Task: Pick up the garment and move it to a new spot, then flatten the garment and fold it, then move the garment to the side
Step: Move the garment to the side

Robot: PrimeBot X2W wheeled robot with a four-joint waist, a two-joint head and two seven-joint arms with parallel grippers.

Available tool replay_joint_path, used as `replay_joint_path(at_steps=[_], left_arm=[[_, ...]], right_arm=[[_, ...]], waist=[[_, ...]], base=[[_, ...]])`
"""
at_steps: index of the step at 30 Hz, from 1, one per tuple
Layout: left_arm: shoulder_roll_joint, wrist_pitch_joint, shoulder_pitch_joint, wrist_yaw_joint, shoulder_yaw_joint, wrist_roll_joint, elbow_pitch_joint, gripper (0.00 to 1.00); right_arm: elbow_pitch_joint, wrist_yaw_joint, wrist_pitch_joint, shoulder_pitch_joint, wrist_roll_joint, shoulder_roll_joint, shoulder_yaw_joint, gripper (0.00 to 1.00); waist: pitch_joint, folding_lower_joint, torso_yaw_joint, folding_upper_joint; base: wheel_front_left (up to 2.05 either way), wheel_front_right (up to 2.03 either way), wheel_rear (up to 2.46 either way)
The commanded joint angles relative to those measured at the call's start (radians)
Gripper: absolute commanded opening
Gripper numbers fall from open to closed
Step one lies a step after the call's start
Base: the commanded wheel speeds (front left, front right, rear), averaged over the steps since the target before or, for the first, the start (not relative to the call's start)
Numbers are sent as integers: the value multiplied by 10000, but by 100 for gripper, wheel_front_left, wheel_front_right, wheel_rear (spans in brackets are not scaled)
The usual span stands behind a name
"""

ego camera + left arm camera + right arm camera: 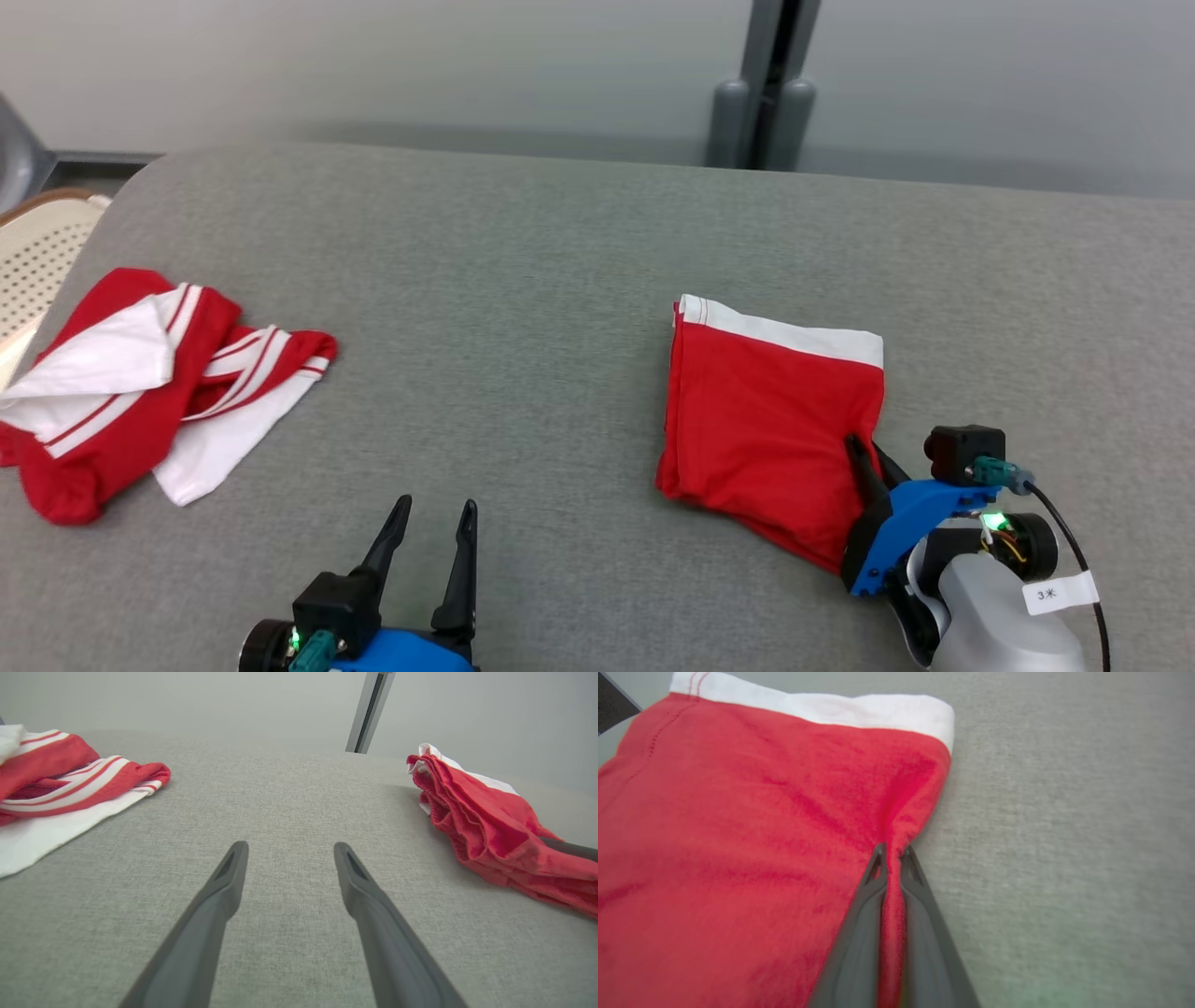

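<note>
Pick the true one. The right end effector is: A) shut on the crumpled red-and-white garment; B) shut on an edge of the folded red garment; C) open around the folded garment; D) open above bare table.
B: the right end effector is closed with a ridge of the folded red garment pinched between its tips.

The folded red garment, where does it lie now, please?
The folded red garment lies right of centre in the head view on the grey surface, its edge pinched by the right gripper.

A red garment (761, 420) with a white band along its top edge lies folded, right of centre in the head view, its right edge puckered.
</note>
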Motion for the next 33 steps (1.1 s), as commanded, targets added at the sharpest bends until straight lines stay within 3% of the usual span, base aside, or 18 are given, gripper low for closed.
replay_joint_path(at_steps=[1, 11, 18, 24, 30, 33], left_arm=[[-8, -26, -1, -41, 2, 31, -52, 100], [-3, -26, -521, -108, -888, 160, -336, 100], [-3, -26, -875, -127, -1467, 102, -353, 100], [3, -26, -915, -131, -1764, 151, -160, 100], [18, -26, -1084, -104, -1851, 359, 27, 100], [133, -26, -1170, -105, -1853, 409, 50, 100]], right_arm=[[72, -27, -41, 158, 54, -145, 32, 0], [-717, -20, -116, 508, 269, -107, 665, 0], [-1329, -17, -119, 888, 680, -98, 895, 0], [-1527, -17, -120, 1028, 564, -90, 974, 0], [-1506, -15, -122, 414, -108, -158, 765, 0], [-1405, -17, -120, -111, -566, -525, 510, 0]], waist=[[-324, -1, -621, 0], [-388, -1, -3464, 0], [-76, -1, -4963, 0], [190, -1, -5381, 0], [614, -1, -5090, 0], [924, -1, -4759, 0]], base=[[0, 0, 0], [0, 0, 0], [0, 0, 0], [0, 0, 0], [0, 0, 0], [0, 0, 0]])
